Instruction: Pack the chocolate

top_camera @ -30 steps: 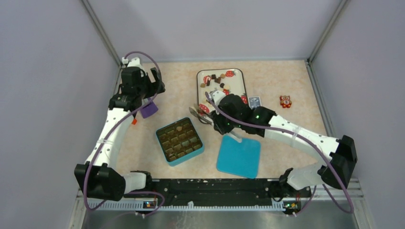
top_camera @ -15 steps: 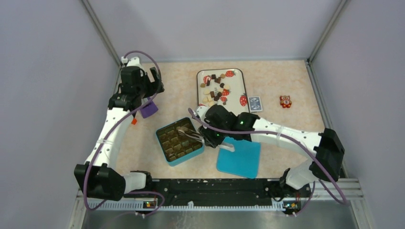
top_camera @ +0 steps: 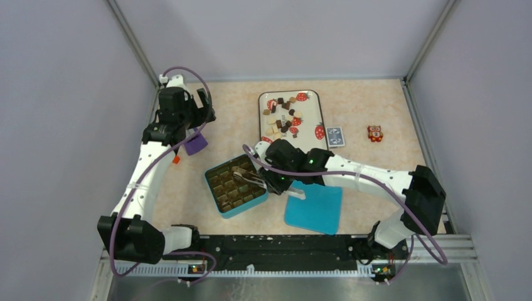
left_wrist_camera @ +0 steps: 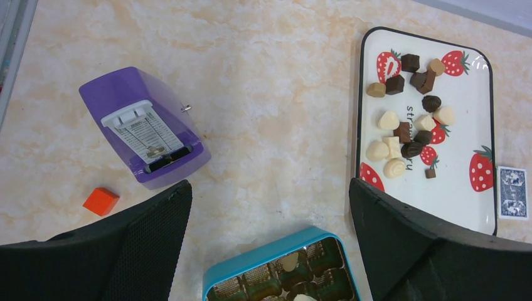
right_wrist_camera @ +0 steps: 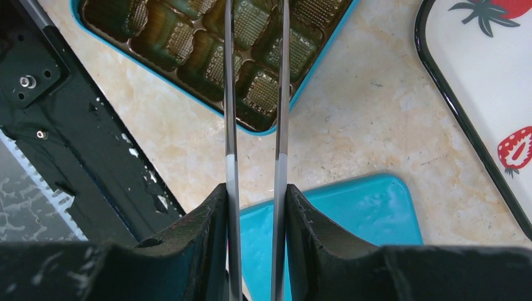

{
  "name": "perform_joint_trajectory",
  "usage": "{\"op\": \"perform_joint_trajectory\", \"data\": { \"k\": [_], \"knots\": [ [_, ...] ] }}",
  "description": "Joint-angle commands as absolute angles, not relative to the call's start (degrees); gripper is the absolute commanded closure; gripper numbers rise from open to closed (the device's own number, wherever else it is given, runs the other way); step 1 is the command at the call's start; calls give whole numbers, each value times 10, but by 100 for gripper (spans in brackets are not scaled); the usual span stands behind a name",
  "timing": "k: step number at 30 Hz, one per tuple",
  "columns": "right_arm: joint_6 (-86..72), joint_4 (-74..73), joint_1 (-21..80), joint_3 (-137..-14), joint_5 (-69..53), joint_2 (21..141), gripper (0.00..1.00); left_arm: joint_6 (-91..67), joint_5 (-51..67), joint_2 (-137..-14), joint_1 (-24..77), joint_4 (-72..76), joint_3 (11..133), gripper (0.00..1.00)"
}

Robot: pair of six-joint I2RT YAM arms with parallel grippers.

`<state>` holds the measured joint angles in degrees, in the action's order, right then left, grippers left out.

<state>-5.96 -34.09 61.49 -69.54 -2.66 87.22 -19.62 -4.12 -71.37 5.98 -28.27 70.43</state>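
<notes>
Most of the chocolate (left_wrist_camera: pixel 408 128) lies loose on a strawberry-printed tray (left_wrist_camera: pixel 464 188), a cluster of dark, light brown and cream pieces. The tray sits just beyond the far right corner of the teal box (top_camera: pixel 244 206). In the left wrist view at least two pale pieces sit in the box's gold-lined cells; most other cells look unfilled.

Over the box, a pair of metal tongs (right_wrist_camera: pixel 229 94) reaches across its right side. The right gripper (right_wrist_camera: pixel 254 194) has its jaws clamped on the tongs' shafts, and the two blades stand a little apart. Their tips are out of the right wrist view, so I cannot tell whether they carry a piece.

The teal lid (top_camera: pixel 313 205) lies flat on the surface (left_wrist_camera: pixel 270 94), just right of the box. The left gripper (left_wrist_camera: pixel 270 232) hangs beyond the box's far left side, jaws wide apart and holding nothing. A purple plastic device (left_wrist_camera: pixel 147 128) and a small orange cube (left_wrist_camera: pixel 101 200) lie under it. A playing card (top_camera: pixel 334 134) and an orange owl figure (top_camera: pixel 374 133) lie farther right of the box, past the tray.
</notes>
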Motion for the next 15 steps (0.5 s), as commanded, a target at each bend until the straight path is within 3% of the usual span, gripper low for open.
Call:
{"op": "perform_joint_trajectory", "data": {
  "k": [1, 9, 15],
  "knots": [
    [-52, -301, 621, -716, -18, 875, 70, -200, -40, -695, 56, -274, 713, 1],
    [-51, -310, 621, -724, -2, 876, 62, -200, -39, -695, 56, -274, 710, 1],
    [-51, -311, 621, -729, -2, 873, 62, -200, -36, -695, 56, -273, 711, 1]
  ]
}}
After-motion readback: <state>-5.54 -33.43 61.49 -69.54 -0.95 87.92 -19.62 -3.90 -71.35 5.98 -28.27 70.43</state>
